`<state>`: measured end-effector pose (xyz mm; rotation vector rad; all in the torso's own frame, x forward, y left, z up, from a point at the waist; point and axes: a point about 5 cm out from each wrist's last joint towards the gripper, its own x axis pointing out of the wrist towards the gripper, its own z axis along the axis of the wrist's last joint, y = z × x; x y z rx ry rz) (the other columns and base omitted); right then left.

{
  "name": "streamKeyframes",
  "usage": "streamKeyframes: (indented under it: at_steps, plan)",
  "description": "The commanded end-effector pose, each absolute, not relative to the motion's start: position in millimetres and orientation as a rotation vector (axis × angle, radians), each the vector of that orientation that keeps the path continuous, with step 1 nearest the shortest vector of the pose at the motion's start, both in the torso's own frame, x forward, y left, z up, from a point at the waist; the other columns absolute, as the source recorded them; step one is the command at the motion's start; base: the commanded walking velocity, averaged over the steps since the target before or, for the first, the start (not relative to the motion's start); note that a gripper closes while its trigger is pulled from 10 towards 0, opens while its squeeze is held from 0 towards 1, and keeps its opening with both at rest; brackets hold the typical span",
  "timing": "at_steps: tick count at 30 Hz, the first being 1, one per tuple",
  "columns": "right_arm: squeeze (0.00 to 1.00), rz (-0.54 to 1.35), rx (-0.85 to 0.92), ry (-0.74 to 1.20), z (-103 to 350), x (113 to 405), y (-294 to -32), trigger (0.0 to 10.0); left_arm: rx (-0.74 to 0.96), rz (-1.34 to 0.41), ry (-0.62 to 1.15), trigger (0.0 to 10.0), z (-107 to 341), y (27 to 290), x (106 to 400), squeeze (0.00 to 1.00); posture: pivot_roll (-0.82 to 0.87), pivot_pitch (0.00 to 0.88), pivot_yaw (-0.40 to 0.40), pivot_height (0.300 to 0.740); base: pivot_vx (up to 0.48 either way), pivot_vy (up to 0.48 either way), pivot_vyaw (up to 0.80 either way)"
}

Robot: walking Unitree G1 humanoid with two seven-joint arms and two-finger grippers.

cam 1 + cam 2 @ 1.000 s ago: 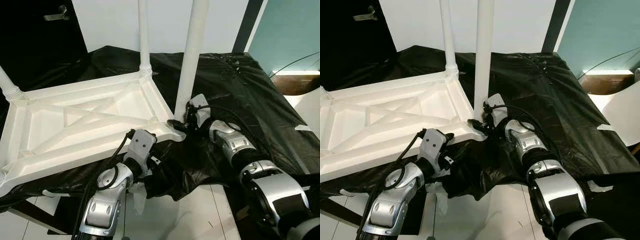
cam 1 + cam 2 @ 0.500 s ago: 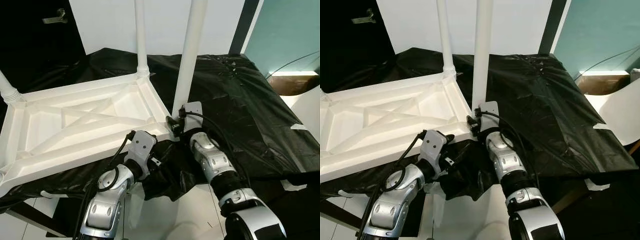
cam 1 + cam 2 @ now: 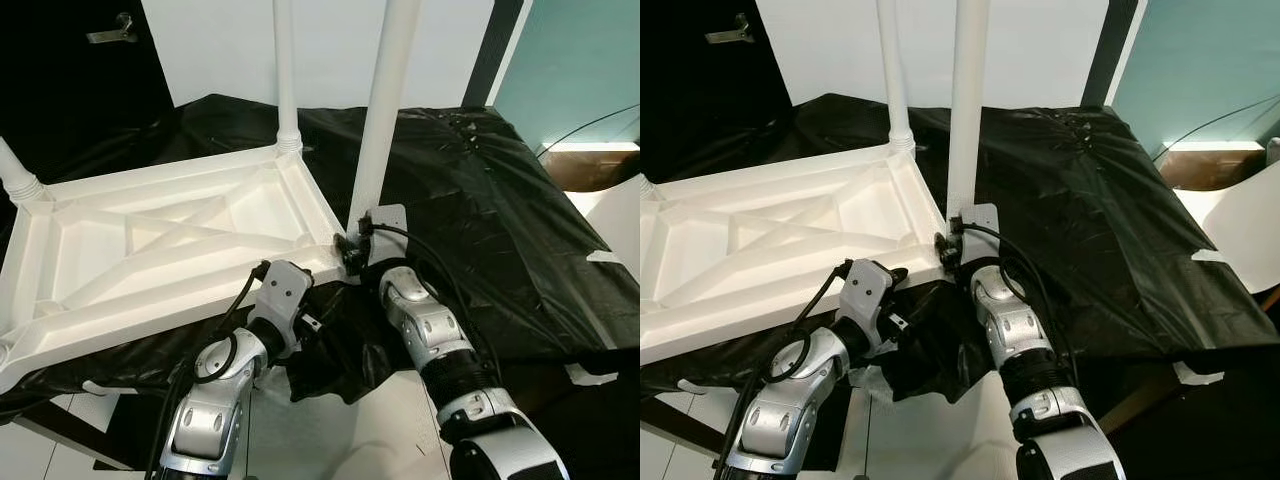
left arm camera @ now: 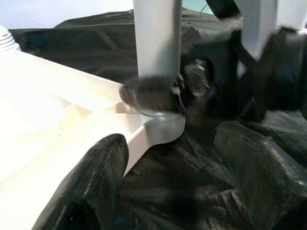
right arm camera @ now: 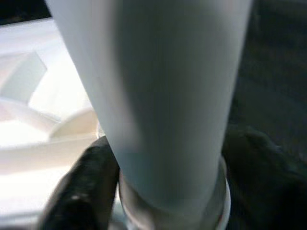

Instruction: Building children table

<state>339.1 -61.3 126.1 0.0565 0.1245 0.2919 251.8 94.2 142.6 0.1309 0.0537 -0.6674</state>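
Screwing a leg into the upturned tabletop (image 3: 150, 250), judging by the pose. Left gripper (image 4: 168, 191) spread apart, empty, hovering just below the near corner socket, over black sheet (image 3: 480, 200). Right gripper (image 5: 158, 191) clamped round the base of near leg (image 3: 385, 90), right at the socket. Far leg (image 3: 285, 70) already seated behind it. Next likely: twist until seated, then release. Corner inside the sheet edge; black sheet below, room rightward of the right gripper.

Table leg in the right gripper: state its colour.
White, the table leg matches the tabletop; the left eye view shows it best.
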Motion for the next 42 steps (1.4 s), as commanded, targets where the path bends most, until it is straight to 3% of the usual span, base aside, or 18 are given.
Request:
streamKeyframes:
  at_steps: [1, 6, 7, 13, 29, 30, 32, 33, 42]
  plan:
    - [1.0, 0.304, 0.063, 0.115, 128.8, 338.3, -61.5, 10.0, 0.133, -0.593, 0.051, 10.0, 143.5, 97.1, 253.3, 0.0, 0.12, 0.0, -0.07, 0.74, 0.0, 0.0, 0.0]
    - [1.0, 0.352, 0.062, 0.086, 135.5, 343.7, -76.3, 10.0, 0.134, -0.588, 0.052, 10.0, 143.4, 98.5, 252.7, 0.0, 0.12, 0.0, -0.07, 0.74, 0.0, 0.0, 0.0]
    - [0.0, 0.386, 0.059, 0.082, 136.7, 345.7, -80.4, 10.0, 0.134, -0.588, 0.052, 10.0, 143.4, 98.7, 252.6, 0.0, 0.12, 0.0, -0.07, 0.74, 0.0, 0.0, 0.0]
    - [0.0, 0.538, 0.021, 0.059, 144.4, 355.4, -90.5, 10.0, 0.137, -0.592, 0.051, 10.0, 144.1, 98.6, 253.4, 0.0, 0.12, 0.0, -0.064, 0.74, 0.0, 0.0, 0.0]
    - [0.0, 0.901, -0.186, 0.115, 144.1, 366.9, -76.3, 10.0, 0.146, -0.594, 0.042, 10.0, 146.9, 99.6, 255.5, 0.0, 0.13, 0.0, -0.062, 0.74, 0.0, 0.0, 0.0]
    - [0.0, 0.915, -0.201, 0.122, 142.1, 366.8, -77.3, 4.4, 0.146, -0.594, 0.043, 10.0, 146.8, 99.5, 255.1, 0.0, 0.14, 0.0, -0.064, 0.74, 0.0, 0.0, 0.0]
    - [0.0, 0.92, -0.21, 0.127, 140.7, 366.8, -78.1, 4.4, 0.146, -0.594, 0.043, 10.0, 146.6, 99.5, 254.8, 0.0, 0.14, 0.0, -0.064, 0.74, 0.0, 0.0, 0.0]
    - [0.0, 0.926, -0.215, 0.133, 139.2, 367.0, -79.5, 0.0, 0.146, -0.594, 0.044, 10.0, 146.6, 99.5, 254.2, 0.0, 0.14, 0.0, -0.065, 0.74, 0.0, 0.0, 0.0]
    - [0.0, 0.94, -0.218, 0.142, 134.4, 367.3, -83.9, 0.0, 0.146, -0.598, 0.049, 10.0, 145.7, 99.9, 252.2, 0.0, 0.14, 0.0, -0.061, 0.74, 0.0, 0.0, 0.0]
